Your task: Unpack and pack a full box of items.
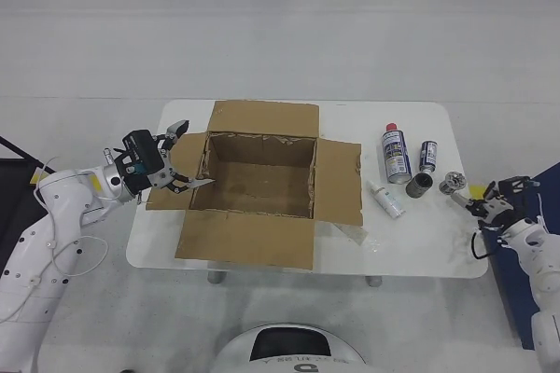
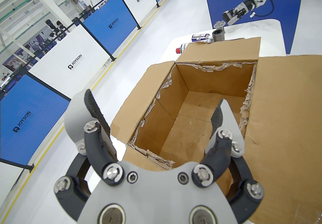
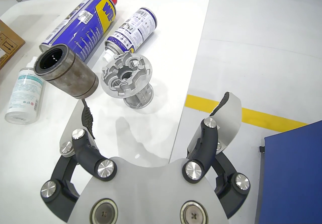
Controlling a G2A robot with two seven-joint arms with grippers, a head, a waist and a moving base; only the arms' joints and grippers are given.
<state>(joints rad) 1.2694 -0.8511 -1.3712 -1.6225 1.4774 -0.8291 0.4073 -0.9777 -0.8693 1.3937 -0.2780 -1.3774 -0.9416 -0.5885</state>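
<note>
An open cardboard box [image 1: 261,177] [image 2: 191,112] sits mid-table with its flaps spread; its inside looks empty. My left gripper [image 1: 180,166] [image 2: 156,106] hangs open at the box's left rim. To the right of the box lie a large blue spray can [image 1: 396,153] [image 3: 83,29], a small spray can [image 1: 427,156] [image 3: 133,31], a dull metal cylinder [image 1: 418,185] [image 3: 66,74], a silver toothed hub [image 1: 452,180] [image 3: 128,76] and a white bottle [image 1: 386,200] [image 3: 24,94]. My right gripper [image 1: 476,203] [image 3: 156,106] is open at the table's right edge, just beside the hub.
The white table [image 1: 420,247] has free room in front of the loose items and along its front edge. A crumpled clear wrapper [image 1: 347,231] lies by the box's front right flap. Blue panels [image 1: 555,186] stand off the table's right side.
</note>
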